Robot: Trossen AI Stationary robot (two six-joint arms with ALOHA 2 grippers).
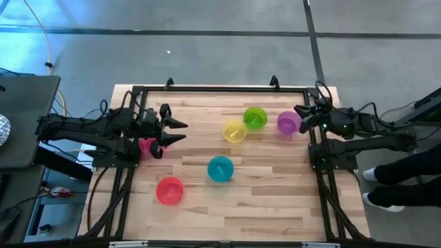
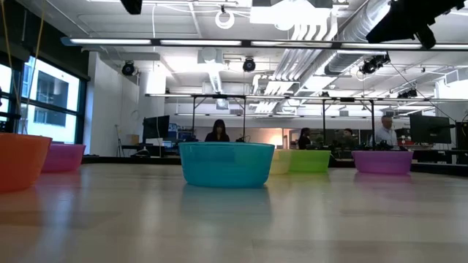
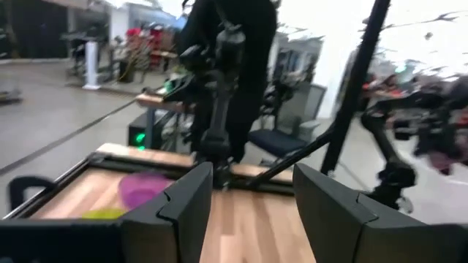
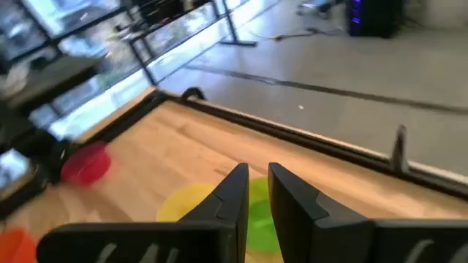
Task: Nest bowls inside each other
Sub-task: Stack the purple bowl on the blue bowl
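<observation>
Six bowls stand upright on their bases on the wooden table, all apart. In the high view they are the red bowl [image 1: 169, 190] near the front left, the teal bowl [image 1: 220, 168] in the middle, the yellow bowl [image 1: 235, 131], the green bowl [image 1: 255, 117], the purple bowl [image 1: 289, 122] and the pink bowl [image 1: 147, 146], which is partly under my left arm. My left gripper [image 1: 185, 131] is open and empty above the table's left side, beside the pink bowl. My right gripper [image 1: 298, 112] hovers by the purple bowl's far right rim. Its fingers [image 4: 257, 183] are a narrow gap apart and empty.
A black frame [image 1: 220, 88] runs along the table's far edge and down both sides. Bare wood lies between the teal bowl and the right arm, and along the front edge. People sit and stand in the room beyond the table [image 2: 218, 131].
</observation>
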